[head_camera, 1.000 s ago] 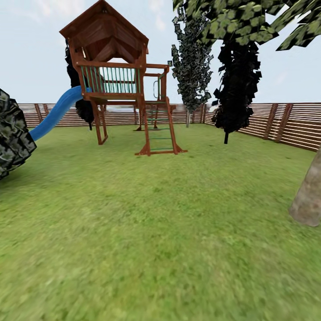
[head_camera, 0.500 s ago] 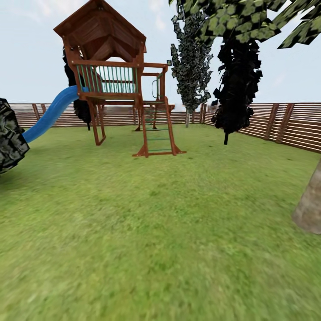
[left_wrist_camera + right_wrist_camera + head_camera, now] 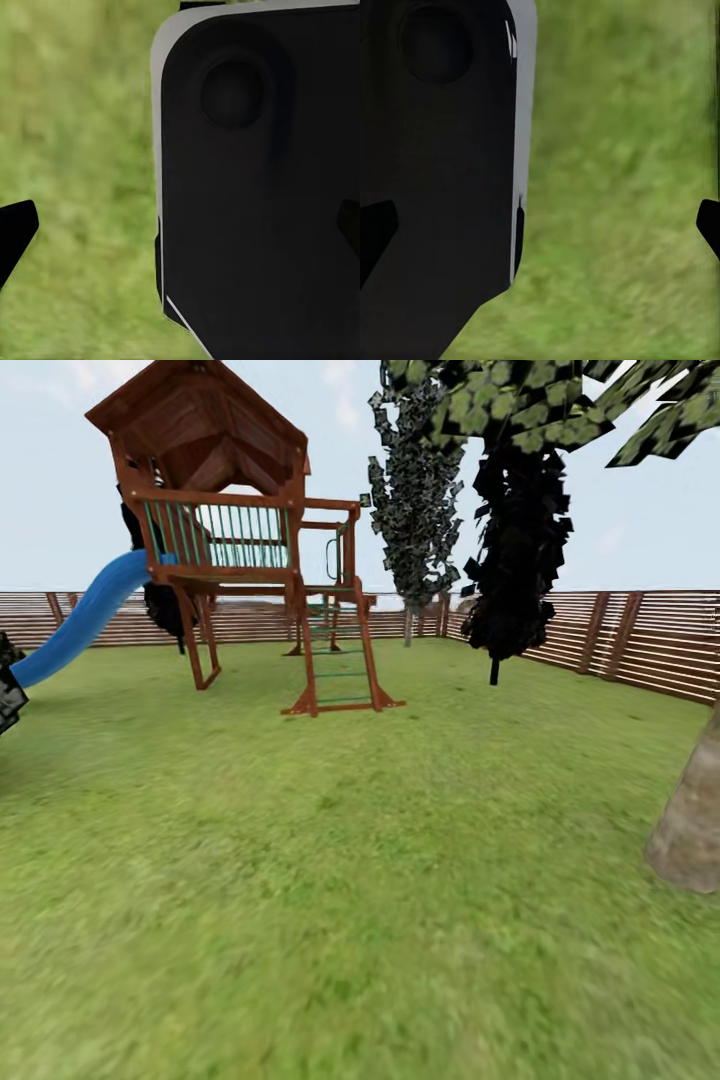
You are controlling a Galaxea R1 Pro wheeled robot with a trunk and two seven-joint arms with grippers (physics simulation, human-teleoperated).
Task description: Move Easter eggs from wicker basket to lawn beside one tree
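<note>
Wide stretch of lawn [image 3: 330,880] under a pale sky, closed in by a brown slatted fence [image 3: 650,645] along the back and the 3 o'clock side. At 11 o'clock, well back, a wooden playhouse [image 3: 215,510] on stilts, with a blue slide [image 3: 80,615] running off toward 9 o'clock and a ladder [image 3: 338,660] at its front. Beyond it at 12 to 1 o'clock, a tree [image 3: 415,510] with mottled leaves on a slim pale trunk, and just beside it a near-black conifer [image 3: 515,550]. Close in at 3 o'clock, a thick brownish trunk [image 3: 690,820].

Compared with a second ago, playhouse and slide shifted leftward in the head view, and the dark shrub at 9 o'clock nearly gone off the edge: most likely a turn of the camera to the right, not any movement of the garden's things. No basket or eggs anywhere here, so searching or driving apparently under way, no egg yet moved.

In both wrist views, dark robot bodywork over blurred grass. Fingertips [image 3: 15,232] of the left gripper, and likewise those [image 3: 375,232] of the right, set wide apart at opposite edges, nothing between them.
</note>
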